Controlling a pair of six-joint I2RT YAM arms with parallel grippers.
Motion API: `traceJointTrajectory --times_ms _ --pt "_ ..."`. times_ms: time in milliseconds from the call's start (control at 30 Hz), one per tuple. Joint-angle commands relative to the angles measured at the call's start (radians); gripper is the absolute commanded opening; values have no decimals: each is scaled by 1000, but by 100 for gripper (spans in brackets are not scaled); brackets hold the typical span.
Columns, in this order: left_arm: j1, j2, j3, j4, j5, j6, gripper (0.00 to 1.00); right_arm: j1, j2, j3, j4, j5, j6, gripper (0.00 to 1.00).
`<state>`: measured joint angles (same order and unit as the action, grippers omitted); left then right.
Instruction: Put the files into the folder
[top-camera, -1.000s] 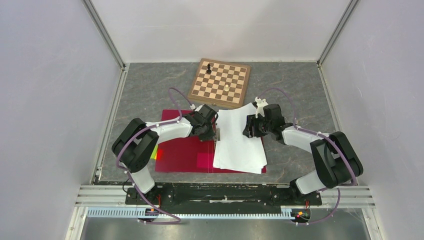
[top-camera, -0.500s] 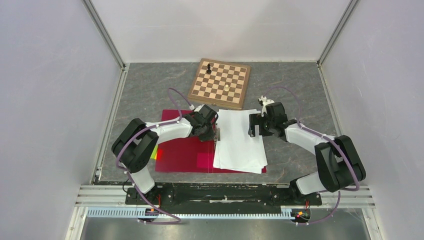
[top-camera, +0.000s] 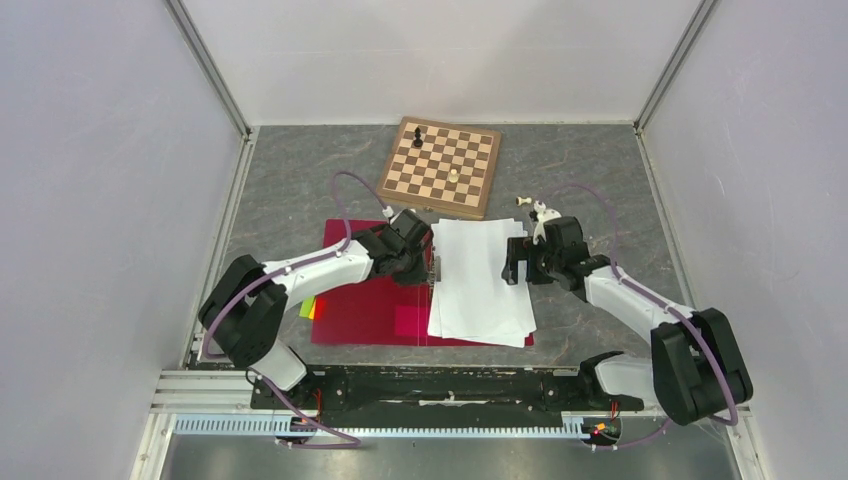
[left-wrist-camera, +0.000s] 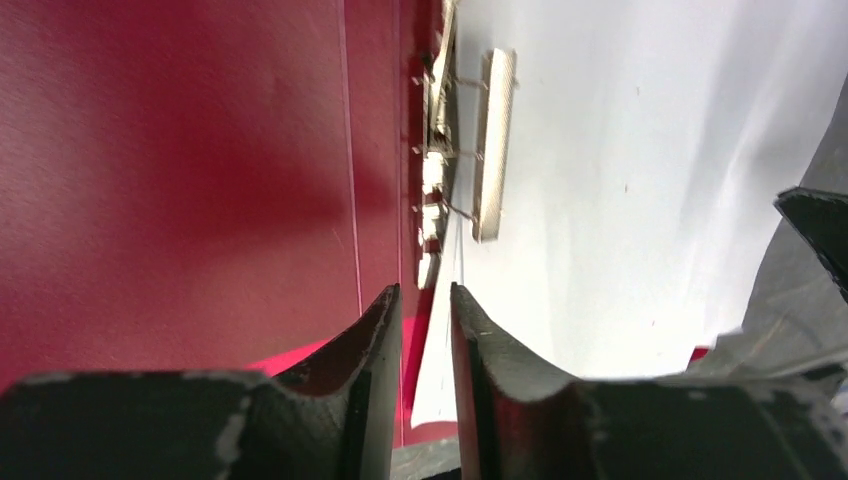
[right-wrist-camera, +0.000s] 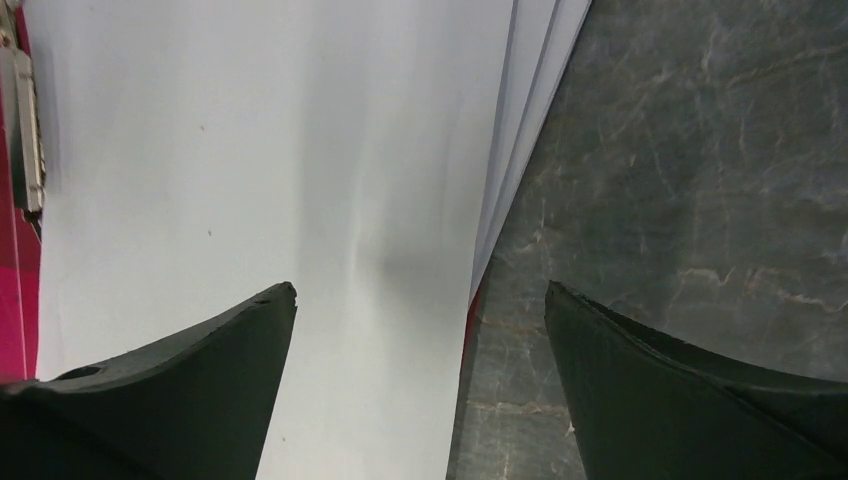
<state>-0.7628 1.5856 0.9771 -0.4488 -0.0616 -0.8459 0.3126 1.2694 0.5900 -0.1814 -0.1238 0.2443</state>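
Observation:
The crimson folder lies open on the table, and its inner cover fills the left of the left wrist view. The white files lie stacked on its right half, next to the metal clip. My left gripper sits at the clip by the spine, its jaws nearly closed on nothing; the clip and sheets lie just ahead. My right gripper is open, straddling the right edge of the sheets.
A wooden chessboard with a black piece and a pale piece lies behind the folder. Coloured tabs stick out at the folder's left edge. Grey stone tabletop lies right of the sheets.
The raised top right corner of the sheets has dropped flat. My right gripper has moved right and nearer, off the sheet's middle. The left elbow has swung out; its gripper stays at the clip.

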Motion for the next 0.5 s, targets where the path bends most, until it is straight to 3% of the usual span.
traceJointTrajectory --times_ms 0,167,467 --pt "-49 -30 -33 -20 29 51 28 17 -70 -78 8 -38 43 98" --pt "-86 -7 -64 19 41 35 19 56 -115 -114 -3 -32 66 98" --pt "-130 28 -71 41 40 17 16 141 -119 -128 -23 25 97 98"
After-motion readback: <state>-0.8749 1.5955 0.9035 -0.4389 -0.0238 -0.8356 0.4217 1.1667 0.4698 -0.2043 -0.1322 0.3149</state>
